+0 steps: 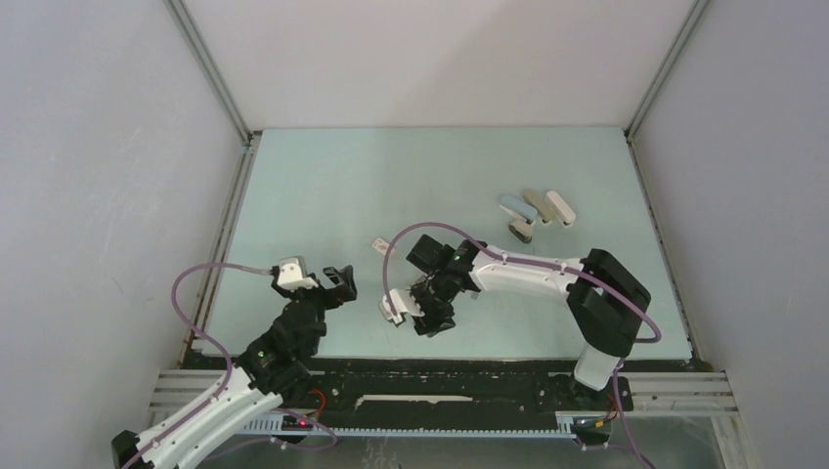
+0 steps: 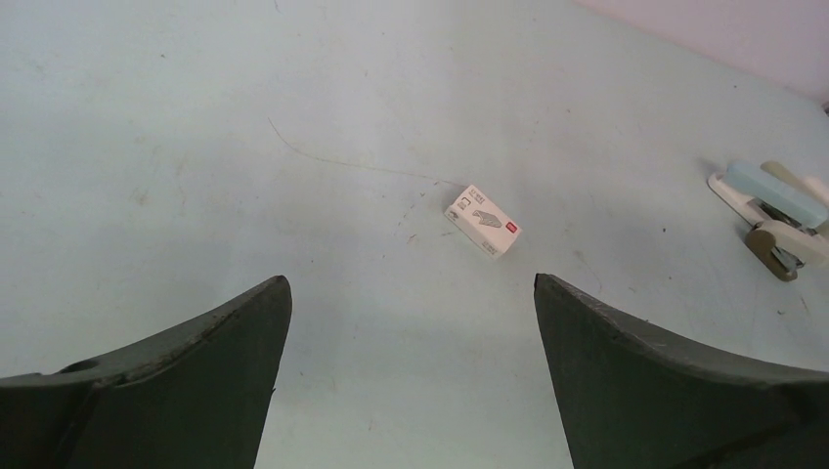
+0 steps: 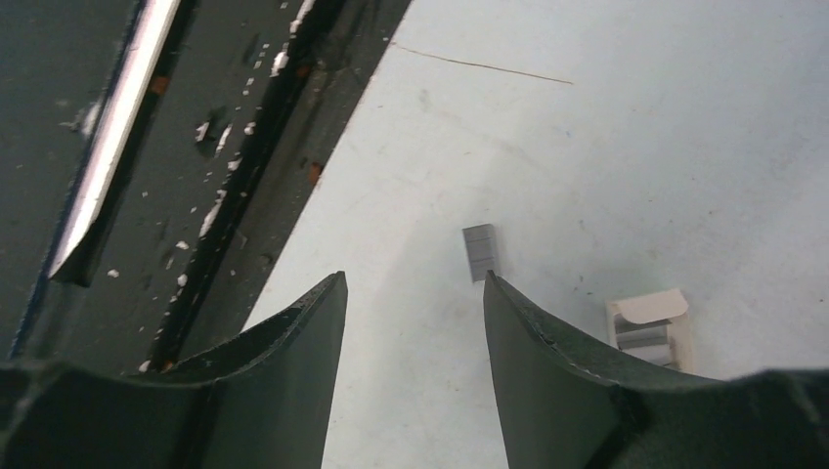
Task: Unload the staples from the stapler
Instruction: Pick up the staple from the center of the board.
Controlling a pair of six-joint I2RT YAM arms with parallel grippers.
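The pale-blue stapler lies at the back right of the table, among a beige piece and a white piece; the left wrist view shows the stapler at its right edge. A short grey strip of staples lies flat on the table just beyond my right fingertip. My right gripper is open with only bare table between its fingers, and it hovers near the table's front edge. My left gripper stands wide open and empty, at the front left, far from the stapler.
A small closed white box lies mid-table. An open white box holding grey strips sits right of my right fingers. A squat dark grey-brown item lies by the stapler. The dark front rail runs beside the right gripper.
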